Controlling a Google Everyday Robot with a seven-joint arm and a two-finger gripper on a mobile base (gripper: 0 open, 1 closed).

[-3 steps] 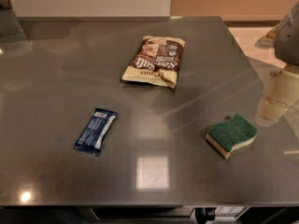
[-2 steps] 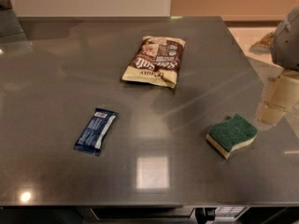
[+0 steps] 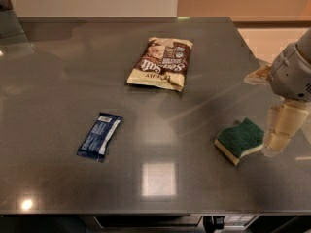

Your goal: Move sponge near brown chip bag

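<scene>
Table [image 3: 53,86]: dark grey, glossy top; it carries three items, all lying flat.
Sponge [image 3: 240,140]: front right of the table, near the right edge. Green scouring face is up, and the pale yellow foam shows along its near side. It rests on the surface and is not lifted.
Brown chip bag [image 3: 162,63]: back centre of the table, with the dark brown lettered panel facing up. It lies well apart from the sponge, up and to the left of it.
Blue bar wrapper [image 3: 99,136]: front left, set at a slight angle, well apart from both other items.
Gripper [image 3: 277,134]: at the right edge of the view, pointing down, just beside the sponge's right end. Contact with the sponge cannot be told.
Gripper state: spread open; nothing is seen held in it.
</scene>
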